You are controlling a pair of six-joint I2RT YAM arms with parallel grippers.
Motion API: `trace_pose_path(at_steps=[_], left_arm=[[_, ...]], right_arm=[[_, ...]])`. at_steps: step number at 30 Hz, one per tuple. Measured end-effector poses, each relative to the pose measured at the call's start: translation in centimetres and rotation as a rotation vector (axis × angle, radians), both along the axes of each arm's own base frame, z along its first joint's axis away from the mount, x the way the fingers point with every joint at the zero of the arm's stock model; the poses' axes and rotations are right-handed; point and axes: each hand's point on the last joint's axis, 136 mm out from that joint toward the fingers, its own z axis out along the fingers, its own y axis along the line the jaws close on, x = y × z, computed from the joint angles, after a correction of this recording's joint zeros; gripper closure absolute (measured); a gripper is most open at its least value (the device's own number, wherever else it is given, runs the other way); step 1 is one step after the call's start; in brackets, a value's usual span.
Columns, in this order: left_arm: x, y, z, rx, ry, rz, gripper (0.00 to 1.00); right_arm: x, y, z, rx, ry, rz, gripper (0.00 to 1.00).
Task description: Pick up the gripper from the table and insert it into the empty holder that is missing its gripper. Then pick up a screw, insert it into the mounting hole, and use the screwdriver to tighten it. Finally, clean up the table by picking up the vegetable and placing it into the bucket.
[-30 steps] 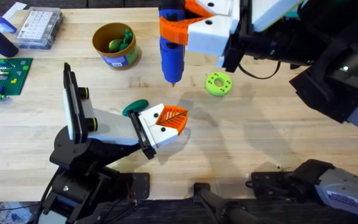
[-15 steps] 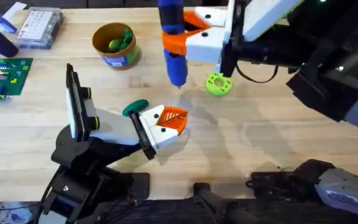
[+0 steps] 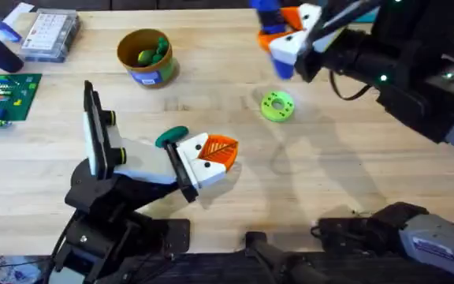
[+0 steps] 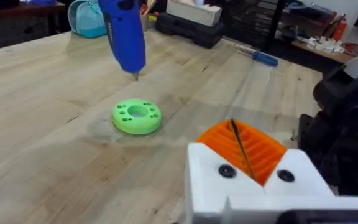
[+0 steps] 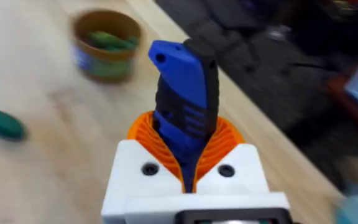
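Right gripper (image 3: 278, 43) clenched on blue tool (image 5: 184, 102) near table (image 3: 353, 158) far edge (bare wood below), left gripper (image 3: 219, 154) closed, empty.

Clear compartment box (image 3: 50, 34) and green brick board (image 3: 2, 96) at table's far-left edge.

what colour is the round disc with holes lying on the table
Bright green disc, clearest in the left wrist view.

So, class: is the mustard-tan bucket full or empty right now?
Not empty. The bucket stands upright on the table, and green pieces lie inside it, below the rim, so it is partly filled.
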Motion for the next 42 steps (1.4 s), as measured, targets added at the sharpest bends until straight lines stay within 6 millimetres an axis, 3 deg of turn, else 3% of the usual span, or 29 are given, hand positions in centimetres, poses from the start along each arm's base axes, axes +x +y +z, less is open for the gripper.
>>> trace_pose_path(at_steps=[5, 10, 15, 22, 29, 42], left_arm=[[0.0, 0.0, 0.0, 0.0, 0.0, 0.002, 0.988], [0.1, 0.0, 0.0, 0.0, 0.0, 0.004, 0.988], [0.1, 0.0, 0.0, 0.0, 0.0, 0.004, 0.988], [0.1, 0.1, 0.0, 0.001, 0.0, 0.008, 0.987], [0.1, 0.1, 0.0, 0.001, 0.0, 0.008, 0.988], [0.1, 0.1, 0.0, 0.001, 0.0, 0.008, 0.988]], right_arm=[[3.2, -6.7, -1.5, -0.206, -0.053, -0.234, 0.956], [5.0, -13.6, -6.0, -0.396, 0.044, -0.389, 0.956], [5.7, -17.4, -9.7, -0.539, 0.118, -0.422, 0.957], [5.5, -18.0, -13.1, -0.628, 0.193, -0.372, 0.957], [2.7, -18.1, -16.8, -0.684, 0.357, -0.305, 0.956], [1.6, -18.3, -18.0, -0.714, 0.415, -0.276, 0.956]])
